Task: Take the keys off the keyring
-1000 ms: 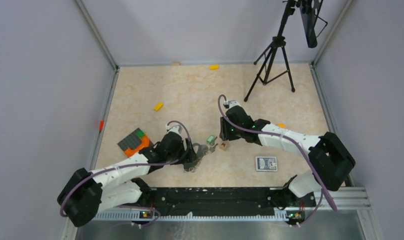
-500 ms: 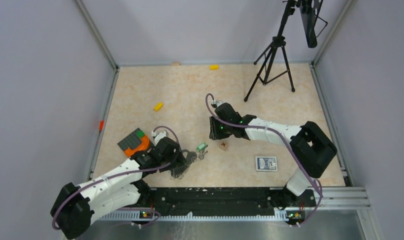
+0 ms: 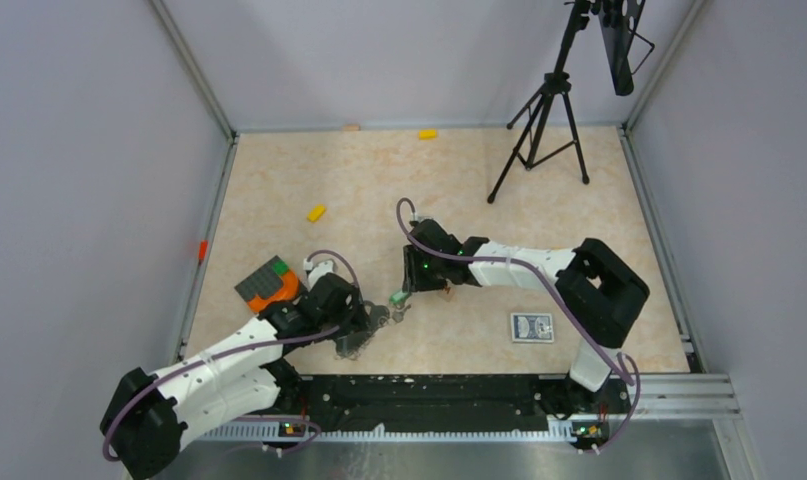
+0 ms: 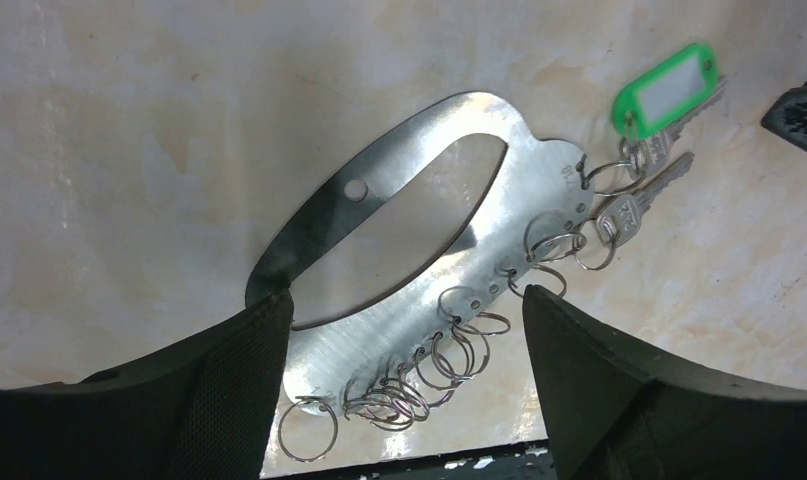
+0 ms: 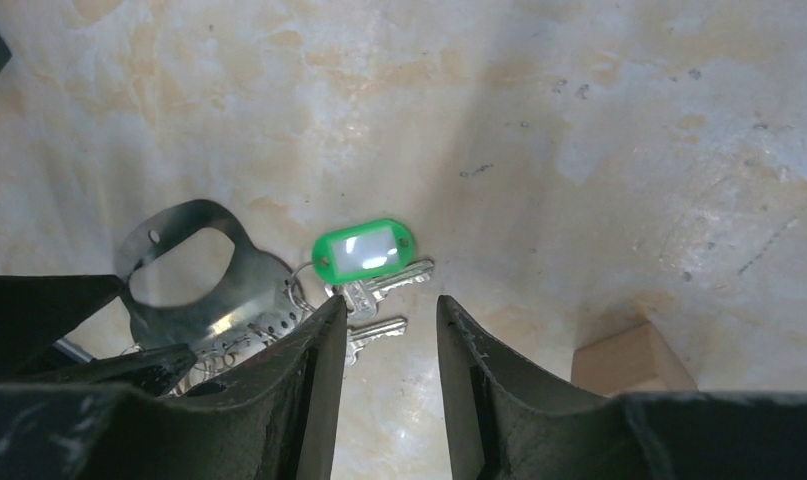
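The keyring (image 4: 379, 335) is a flat grey metal loop lying on the table, with several empty split rings along its scalloped edge. The keys (image 4: 634, 205) hang at its far end: a green-tagged one (image 4: 669, 88) and silvery ones. My left gripper (image 4: 409, 300) is open and straddles the keyring's near end, its right finger apart from the plate. My right gripper (image 5: 389, 305) is open with a key partly between its fingers, its tips right at the keys (image 5: 379, 330) and the green tag (image 5: 364, 250). From above, both grippers (image 3: 364, 330) (image 3: 407, 290) meet at the keyring (image 3: 377, 318).
A small brown cube (image 5: 634, 360) sits just right of my right fingers. A card box (image 3: 532, 327) lies at the near right. A black tripod (image 3: 544, 120) stands at the back right. An orange and grey block (image 3: 269, 283) and yellow pieces (image 3: 317, 212) lie to the left.
My right gripper has swung left and nearer, down to the keys. My left arm drew back to the near left, and the keyring with the green tag slid that way too.
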Robot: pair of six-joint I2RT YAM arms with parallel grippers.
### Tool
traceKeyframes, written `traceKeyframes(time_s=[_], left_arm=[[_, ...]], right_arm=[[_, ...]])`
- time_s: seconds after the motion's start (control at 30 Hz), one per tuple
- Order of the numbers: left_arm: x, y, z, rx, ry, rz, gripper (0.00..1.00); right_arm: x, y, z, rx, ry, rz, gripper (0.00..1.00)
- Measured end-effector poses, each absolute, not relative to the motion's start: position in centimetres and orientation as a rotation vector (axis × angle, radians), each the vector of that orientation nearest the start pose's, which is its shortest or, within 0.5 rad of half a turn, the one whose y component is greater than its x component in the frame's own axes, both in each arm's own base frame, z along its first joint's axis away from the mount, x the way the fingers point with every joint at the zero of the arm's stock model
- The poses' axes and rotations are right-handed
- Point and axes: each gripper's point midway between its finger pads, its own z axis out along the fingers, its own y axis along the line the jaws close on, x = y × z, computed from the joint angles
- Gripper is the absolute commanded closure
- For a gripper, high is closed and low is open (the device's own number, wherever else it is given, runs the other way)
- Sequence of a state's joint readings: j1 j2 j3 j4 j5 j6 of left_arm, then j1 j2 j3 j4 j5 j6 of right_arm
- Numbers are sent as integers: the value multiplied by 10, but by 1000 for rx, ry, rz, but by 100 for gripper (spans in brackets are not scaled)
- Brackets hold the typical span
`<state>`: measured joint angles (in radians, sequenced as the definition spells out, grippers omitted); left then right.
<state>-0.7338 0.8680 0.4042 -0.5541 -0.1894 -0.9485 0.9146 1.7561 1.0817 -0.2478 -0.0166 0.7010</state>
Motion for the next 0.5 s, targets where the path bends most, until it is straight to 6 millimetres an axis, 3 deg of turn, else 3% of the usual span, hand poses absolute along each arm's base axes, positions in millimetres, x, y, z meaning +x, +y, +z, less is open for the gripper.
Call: traceKeyframes(time_s=[0.1, 0.23, 0.37, 0.5], left_arm=[[161, -143, 41, -283, 2567, -393, 12], [186, -165, 69, -207, 2516, -428, 13], [211, -190, 82, -144, 2491, -459, 18], [220, -203, 67, -92, 2529, -451, 29]], right_arm=[[235, 346, 47, -248, 2630, 610, 59], [238, 333, 56, -200, 2622, 578, 56], [252, 307, 90, -110, 2551, 606, 53], [264, 282, 127, -37, 2451, 634, 53]])
